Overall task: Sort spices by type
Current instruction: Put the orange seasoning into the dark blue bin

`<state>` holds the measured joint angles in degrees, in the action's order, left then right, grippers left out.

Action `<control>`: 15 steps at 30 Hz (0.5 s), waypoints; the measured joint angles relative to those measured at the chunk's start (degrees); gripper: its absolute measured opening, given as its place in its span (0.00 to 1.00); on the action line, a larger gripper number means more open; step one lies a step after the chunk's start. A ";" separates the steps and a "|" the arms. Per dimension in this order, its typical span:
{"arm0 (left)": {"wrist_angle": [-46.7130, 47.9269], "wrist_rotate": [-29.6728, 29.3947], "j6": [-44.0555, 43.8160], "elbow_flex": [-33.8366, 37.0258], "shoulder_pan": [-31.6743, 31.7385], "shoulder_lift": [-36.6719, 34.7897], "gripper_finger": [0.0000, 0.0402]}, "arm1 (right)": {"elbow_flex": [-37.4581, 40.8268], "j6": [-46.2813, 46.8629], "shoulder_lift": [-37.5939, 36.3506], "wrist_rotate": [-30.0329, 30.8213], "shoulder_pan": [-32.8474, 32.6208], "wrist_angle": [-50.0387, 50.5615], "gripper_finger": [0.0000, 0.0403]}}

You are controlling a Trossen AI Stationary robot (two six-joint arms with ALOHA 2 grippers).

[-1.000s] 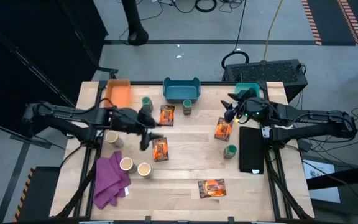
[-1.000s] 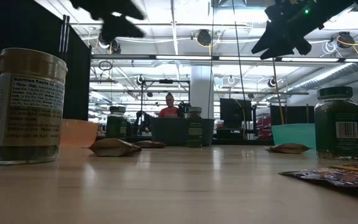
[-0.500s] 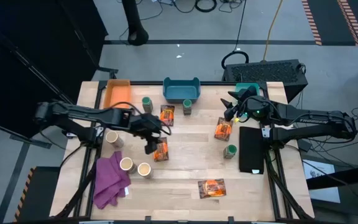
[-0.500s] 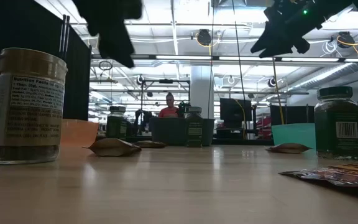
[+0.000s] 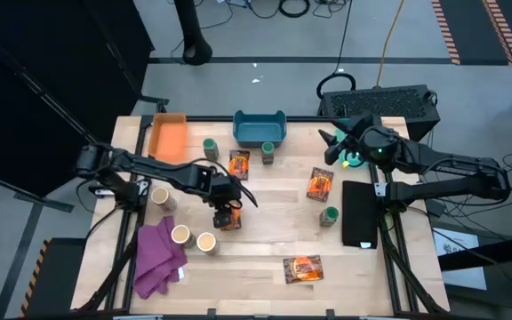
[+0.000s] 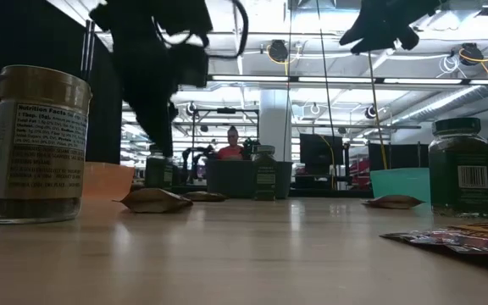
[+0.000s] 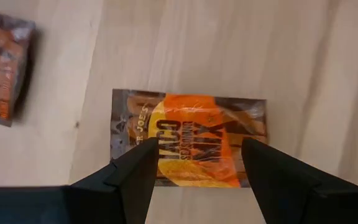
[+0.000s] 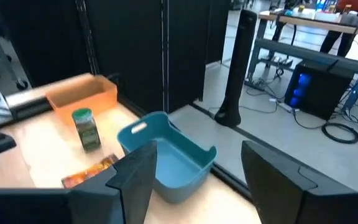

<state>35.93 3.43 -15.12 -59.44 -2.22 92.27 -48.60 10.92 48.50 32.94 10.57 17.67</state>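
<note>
The orange taco-seasoning packet lies flat on the bare wood directly beneath my left gripper, label up, its long edges running across the gap between my fingers. I hold those fingers apart, one toward each end of it, gripping nothing; I judge that spread is too narrow for the packet's long side to fit between them when I come down. A second packet lies off to one side of my fingers, apart from the first, and I take it for the same kind. Farther out, the orange bin stands at the table's far edge, well apart from me, with a green jar between. My right gripper waits raised near the blue bin, fingers parted and empty, out of my way.
</note>
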 joint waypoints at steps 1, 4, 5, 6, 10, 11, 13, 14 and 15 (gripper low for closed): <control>-0.23 -0.14 -0.02 0.00 0.00 0.73 0.59 | 0.00 -0.10 0.05 -0.01 0.00 0.18 0.54; -2.14 -1.70 -0.98 0.00 0.26 2.63 0.59 | 0.00 -0.11 0.05 0.01 0.00 0.77 0.54; -2.41 -2.08 -1.18 0.00 0.45 3.35 0.59 | 0.00 -0.13 0.05 0.01 0.00 0.77 0.54; -2.47 -2.20 -1.51 0.00 0.73 3.98 0.59 | 0.02 -0.24 0.05 0.01 0.00 0.75 0.54; -2.22 -2.32 -1.38 0.00 1.25 6.21 0.59 | 0.00 -1.05 0.05 0.01 0.00 0.70 0.54; -2.22 -2.28 -1.11 0.00 1.25 6.55 0.59 | 0.00 -1.12 0.05 0.01 0.00 0.70 0.54; -2.19 -2.24 -1.06 0.00 1.21 7.09 0.59 | 0.00 -1.12 0.05 0.01 0.00 0.68 0.54; -2.07 -2.26 -0.95 0.00 1.24 7.30 0.59 | 0.00 -1.14 0.05 0.01 0.00 0.68 0.54; -2.07 -2.26 -0.72 0.00 1.34 7.55 0.59 | 0.00 -1.19 0.05 0.01 0.00 0.68 0.54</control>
<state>33.87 1.17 -15.84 -59.44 -0.88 99.81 -48.60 9.73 48.56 32.95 10.57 18.35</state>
